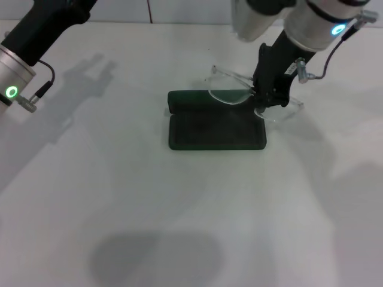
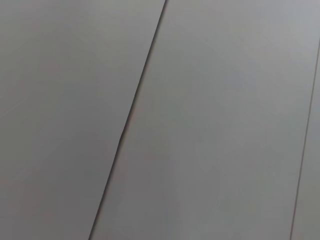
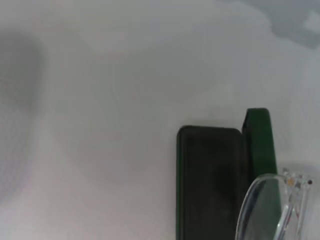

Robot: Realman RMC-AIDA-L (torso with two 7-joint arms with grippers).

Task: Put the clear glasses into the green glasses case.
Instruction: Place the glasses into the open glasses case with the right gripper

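You have the green glasses case lying open on the white bench, and everything else is best placed against it. Its flat tray, with the dark lining, faces up on the side nearer the robot; the lid stands along the far edge as a rounded green ridge. Nothing rests in the tray: the lining shows bare from end to end in the head view, and the right wrist view shows the same bare lining on the part of the case it catches.

The clear glasses are held above the case's far right corner, over the lid rather than over the tray. One lens overlaps the lid's right end, one thin arm runs back beyond the lid, and the other lens and arm stick out past the case's right end. In the right wrist view a lens of the glasses hangs over the lid side, with the hinge block beside it.

Your right tool comes down from beyond the case's right end and is pinching the glasses near the middle of the frame, fingers pressed onto the clear plastic.

Your left arm is parked well to the left of the case, raised off the bench. Its tool is out of sight; the left wrist view shows only plain grey panels.
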